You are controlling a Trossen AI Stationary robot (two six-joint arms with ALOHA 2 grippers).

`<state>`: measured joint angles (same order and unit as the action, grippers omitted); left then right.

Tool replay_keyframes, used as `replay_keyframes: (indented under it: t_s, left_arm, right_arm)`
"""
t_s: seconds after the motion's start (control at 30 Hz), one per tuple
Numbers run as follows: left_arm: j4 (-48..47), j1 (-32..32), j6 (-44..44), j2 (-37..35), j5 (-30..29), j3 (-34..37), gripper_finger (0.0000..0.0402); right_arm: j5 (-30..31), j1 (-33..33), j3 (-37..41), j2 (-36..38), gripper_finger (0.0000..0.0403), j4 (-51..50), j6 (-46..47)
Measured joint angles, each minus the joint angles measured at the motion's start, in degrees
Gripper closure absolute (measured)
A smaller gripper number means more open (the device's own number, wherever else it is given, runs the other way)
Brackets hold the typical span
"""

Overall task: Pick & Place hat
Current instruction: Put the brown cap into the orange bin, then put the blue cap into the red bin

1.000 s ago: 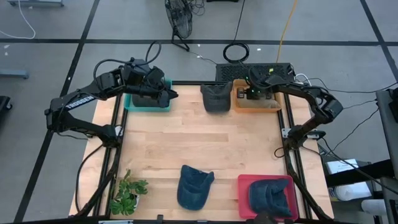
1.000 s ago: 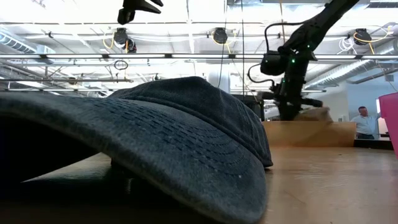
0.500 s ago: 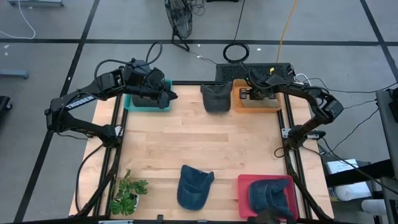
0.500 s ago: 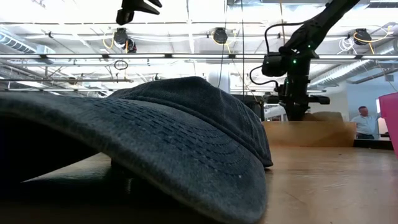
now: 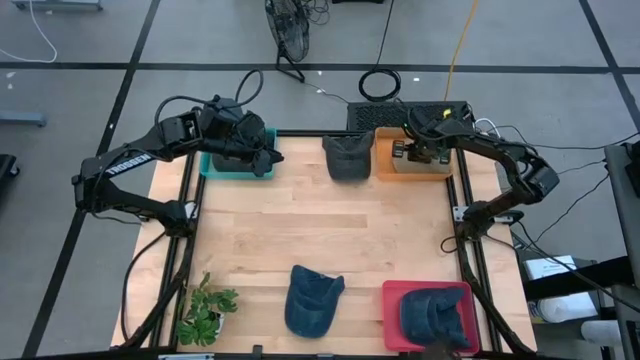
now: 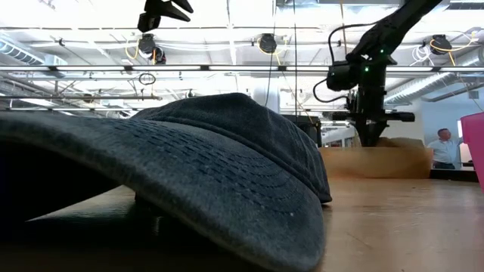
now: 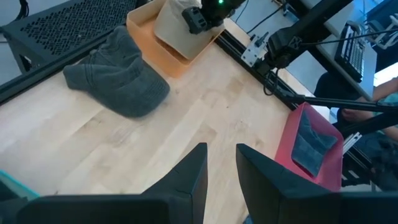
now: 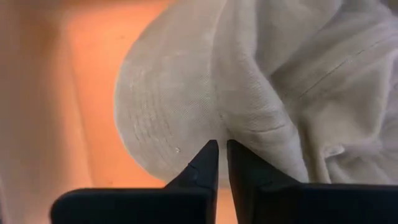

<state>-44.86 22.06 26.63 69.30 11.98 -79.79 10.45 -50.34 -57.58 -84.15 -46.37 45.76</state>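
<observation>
the beige hat [image 8: 249,93] lies in the orange tray [image 5: 385,160] at the table's one o'clock corner. the right gripper [image 8: 217,149] sits directly over it, fingers nearly together with a thin gap, tips at a fabric crease; i can't tell whether cloth is pinched. risk, as i judge it: a snagged fold could drag the hat back out as the arm lifts. the grey hat [image 5: 346,156] lies just beside the tray at twelve. the left gripper [image 7: 217,168] hangs partly open and empty over the teal tray [image 5: 212,166] at eleven.
</observation>
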Motion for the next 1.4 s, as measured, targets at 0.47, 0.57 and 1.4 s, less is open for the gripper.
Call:
replay_keyframes:
  t_s: [0.47,0.57,1.4]
  left_arm:
    - [0.17,0.04,-4.1,0.03,-2.03,0.0,0.0309]
    - [0.94,0.18,-5.34,0.89,-4.08,-0.02,0.0309]
    - [0.69,-0.78,-4.92,0.72,-0.63,-0.02,0.0309]
  right_arm:
    - [-9.54,3.36,-0.04,15.42,0.0287,20.32,-5.51]
    - [-10.68,7.05,-0.06,16.24,0.0283,20.52,-6.22]
    - [-1.66,42.54,-0.09,18.21,0.033,18.44,7.86]
